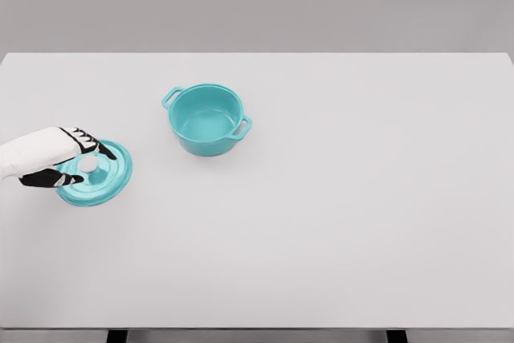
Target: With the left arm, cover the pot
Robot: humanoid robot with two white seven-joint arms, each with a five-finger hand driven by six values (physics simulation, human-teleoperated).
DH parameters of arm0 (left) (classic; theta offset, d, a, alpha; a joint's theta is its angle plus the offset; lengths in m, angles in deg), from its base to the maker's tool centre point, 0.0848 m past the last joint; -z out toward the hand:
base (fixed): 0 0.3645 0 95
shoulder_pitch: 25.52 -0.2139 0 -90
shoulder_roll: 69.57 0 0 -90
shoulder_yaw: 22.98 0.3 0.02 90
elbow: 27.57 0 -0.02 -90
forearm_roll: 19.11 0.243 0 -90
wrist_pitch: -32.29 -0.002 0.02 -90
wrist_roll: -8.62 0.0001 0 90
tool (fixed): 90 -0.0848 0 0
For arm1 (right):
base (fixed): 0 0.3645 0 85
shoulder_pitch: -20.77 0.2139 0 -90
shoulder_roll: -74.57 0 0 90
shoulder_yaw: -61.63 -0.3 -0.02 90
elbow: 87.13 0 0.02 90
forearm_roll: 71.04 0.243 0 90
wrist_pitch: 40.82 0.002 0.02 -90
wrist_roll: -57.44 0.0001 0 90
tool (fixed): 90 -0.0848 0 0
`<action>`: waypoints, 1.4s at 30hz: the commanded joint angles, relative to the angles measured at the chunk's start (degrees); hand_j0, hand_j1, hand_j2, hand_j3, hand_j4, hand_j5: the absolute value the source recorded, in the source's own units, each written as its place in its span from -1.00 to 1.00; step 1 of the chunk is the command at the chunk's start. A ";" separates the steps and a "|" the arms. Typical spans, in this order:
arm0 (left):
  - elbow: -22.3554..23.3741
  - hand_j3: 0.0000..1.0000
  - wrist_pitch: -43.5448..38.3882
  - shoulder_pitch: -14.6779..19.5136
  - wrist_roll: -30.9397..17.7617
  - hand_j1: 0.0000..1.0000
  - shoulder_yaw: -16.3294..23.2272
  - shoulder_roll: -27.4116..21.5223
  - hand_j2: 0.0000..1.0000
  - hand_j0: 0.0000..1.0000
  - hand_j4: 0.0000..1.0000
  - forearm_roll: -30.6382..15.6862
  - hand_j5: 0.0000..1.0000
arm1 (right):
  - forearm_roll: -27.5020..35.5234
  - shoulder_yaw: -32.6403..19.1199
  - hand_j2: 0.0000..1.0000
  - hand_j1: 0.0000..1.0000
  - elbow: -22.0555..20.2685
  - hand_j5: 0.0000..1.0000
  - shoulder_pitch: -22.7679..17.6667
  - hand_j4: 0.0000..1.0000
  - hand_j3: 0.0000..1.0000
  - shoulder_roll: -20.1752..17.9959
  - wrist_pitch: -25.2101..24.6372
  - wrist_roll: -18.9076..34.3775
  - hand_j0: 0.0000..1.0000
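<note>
The teal pot (206,120) stands upright and uncovered near the middle of the white table (337,222), its two loop handles pointing up-left and down-right, and it looks empty (only the bare teal floor shows inside). Its lid (96,173) lies flat on the table well to the lower left, apart from the pot. The left hand (66,158) reaches in from the left edge with its fingers curved around the pale knob (87,165) at the lid's centre; whether they already pinch it I cannot tell. For this step, a firm hold on the knob should come first, then lifting the lid level, so it can seat squarely on the rim.
</note>
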 commanded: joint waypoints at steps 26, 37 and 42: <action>6.02 0.45 -0.08 1.23 0.02 0.45 0.01 3.73 0.45 0.45 0.45 2.63 0.45 | 0.00 0.00 1.00 1.00 -0.01 1.00 0.00 1.00 1.00 0.00 0.00 0.01 1.00; 6.20 0.45 -0.08 2.29 0.02 0.45 0.01 4.44 0.45 0.45 0.45 4.74 0.45 | 0.00 0.00 1.00 1.00 -0.01 1.00 0.00 1.00 1.00 0.00 0.00 0.01 1.00; 6.29 0.45 -0.08 2.37 0.02 0.45 -0.08 4.70 0.45 0.45 0.45 5.53 0.45 | 0.00 0.00 1.00 1.00 -0.01 1.00 0.00 1.00 1.00 0.00 0.00 0.01 1.00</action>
